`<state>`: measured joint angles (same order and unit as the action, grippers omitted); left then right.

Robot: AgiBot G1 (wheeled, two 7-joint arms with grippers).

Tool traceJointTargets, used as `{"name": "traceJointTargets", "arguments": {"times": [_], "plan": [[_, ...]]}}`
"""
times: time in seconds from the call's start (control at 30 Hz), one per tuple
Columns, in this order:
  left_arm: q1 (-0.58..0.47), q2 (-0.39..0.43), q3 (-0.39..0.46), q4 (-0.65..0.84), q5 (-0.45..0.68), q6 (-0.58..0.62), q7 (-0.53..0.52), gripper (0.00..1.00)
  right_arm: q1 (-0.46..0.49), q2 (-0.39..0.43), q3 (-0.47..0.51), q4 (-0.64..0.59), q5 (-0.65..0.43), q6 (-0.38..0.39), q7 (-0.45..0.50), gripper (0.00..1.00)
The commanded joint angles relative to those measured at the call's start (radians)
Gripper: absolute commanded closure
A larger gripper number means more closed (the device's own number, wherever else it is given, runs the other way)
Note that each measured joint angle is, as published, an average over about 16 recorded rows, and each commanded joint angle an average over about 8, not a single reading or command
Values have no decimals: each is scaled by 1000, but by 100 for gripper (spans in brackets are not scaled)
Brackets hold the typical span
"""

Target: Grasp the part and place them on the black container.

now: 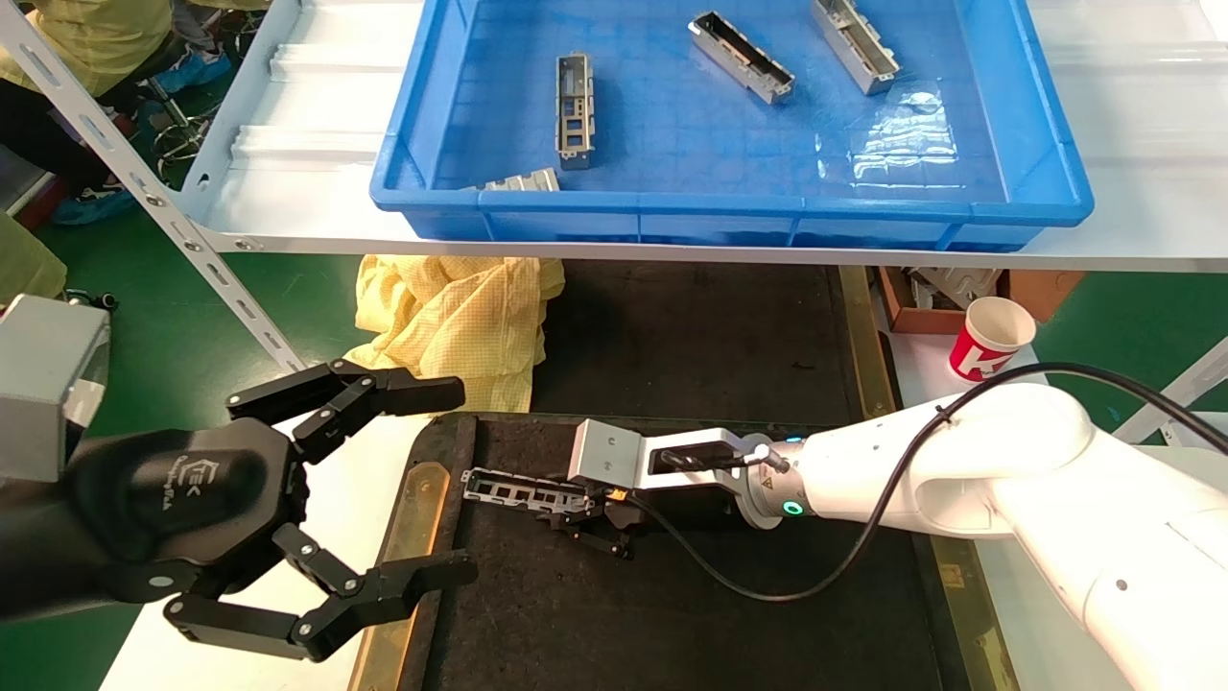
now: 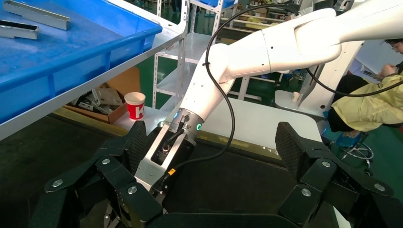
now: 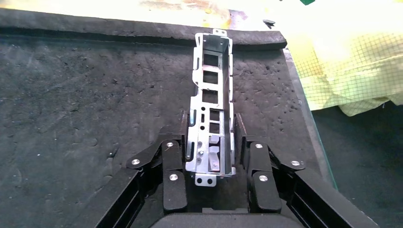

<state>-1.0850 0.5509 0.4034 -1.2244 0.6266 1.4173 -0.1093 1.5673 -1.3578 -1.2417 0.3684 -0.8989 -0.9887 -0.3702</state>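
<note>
1. The right gripper (image 1: 576, 513) reaches across the black container (image 1: 672, 614) from the robot's right, low over its rough matte surface.
2. Its fingers (image 3: 173, 166) sit on either side of the part (image 3: 211, 114), pinching the near end of the silver-grey channel between the pads.
3. The part lies lengthwise out from the gripper, open side up with its rectangular cutouts showing, over the far left area of the container near the brass-coloured strip (image 1: 417, 518); its far end comes close to the container's edge.
4. Whether the part rests on the mat or is just above it cannot be told.
5. The left gripper (image 1: 422, 480) hangs at the left side of the container, beside the brass strip, its black fingers spread wide and holding nothing.
6. On the shelf above stands a blue bin (image 1: 729, 206) with four more metal pieces inside, one of them (image 1: 574, 110) lying near the bin's left part.
7. A yellow cloth (image 1: 451, 321) lies crumpled behind the container, under the shelf.
8. A red and white paper cup (image 1: 993, 338) stands to the right, well apart from the grippers.
</note>
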Motion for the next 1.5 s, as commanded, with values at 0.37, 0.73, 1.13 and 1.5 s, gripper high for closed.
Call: {"name": "traceJointTargets", "arguments": {"times": [0.37, 0.73, 1.13, 1.5], "plan": [[0, 0, 0, 0, 0, 0, 0, 0, 31, 11, -11, 8, 29, -22, -23, 0], [0, 0, 0, 0, 0, 0, 0, 0, 66, 73, 36, -62, 129, -250, -21, 0], [0, 0, 0, 0, 0, 0, 0, 0, 62, 85, 51, -61, 144, -270, -14, 0], [0, 0, 0, 0, 0, 0, 0, 0, -19, 182, 184, 82, 148, -304, 70, 0]]}}
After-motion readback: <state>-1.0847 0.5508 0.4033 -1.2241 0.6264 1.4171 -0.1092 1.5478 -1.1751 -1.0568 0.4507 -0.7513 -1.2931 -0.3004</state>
